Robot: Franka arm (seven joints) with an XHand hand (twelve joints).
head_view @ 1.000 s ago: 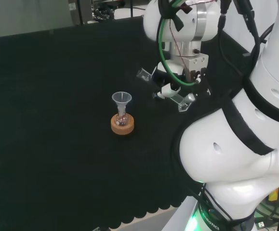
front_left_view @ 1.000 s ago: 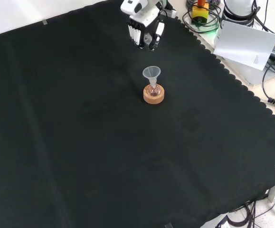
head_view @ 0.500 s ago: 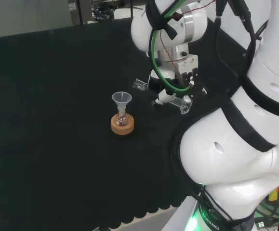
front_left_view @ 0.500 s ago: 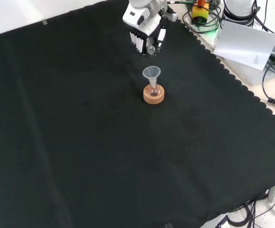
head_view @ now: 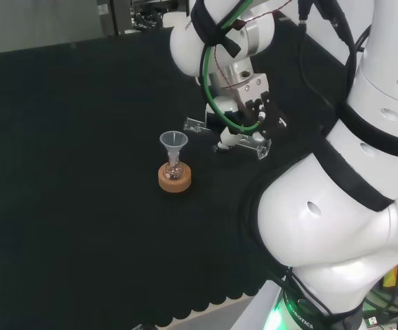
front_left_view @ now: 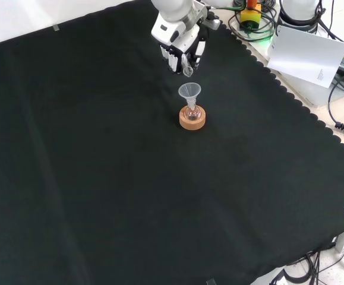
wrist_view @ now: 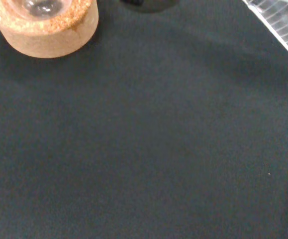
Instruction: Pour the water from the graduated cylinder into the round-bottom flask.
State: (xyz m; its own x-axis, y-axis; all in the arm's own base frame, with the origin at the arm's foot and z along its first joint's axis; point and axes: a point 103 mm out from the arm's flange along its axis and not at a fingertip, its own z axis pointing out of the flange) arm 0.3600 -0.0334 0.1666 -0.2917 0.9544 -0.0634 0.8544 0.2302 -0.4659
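In the front view, nearest on the black cloth (front_left_view: 130, 196), a cork ring (front_left_view: 192, 119) holds the small round flask (front_left_view: 191, 112), which carries a clear funnel (front_left_view: 189, 91) in its neck. Just beyond the funnel, higher in that view, the hand (front_left_view: 180, 44) hangs above the cloth with its fingers curled round the clear cylinder (front_left_view: 188, 70), whose open end points sideways toward the funnel and sits close above its rim. In the head view the cylinder (head_view: 193, 125) lies almost level, its mouth just right of the funnel (head_view: 174, 141) and its foot at the far side of the hand (head_view: 238, 130). The wrist view has the cork ring (wrist_view: 44, 30) close by.
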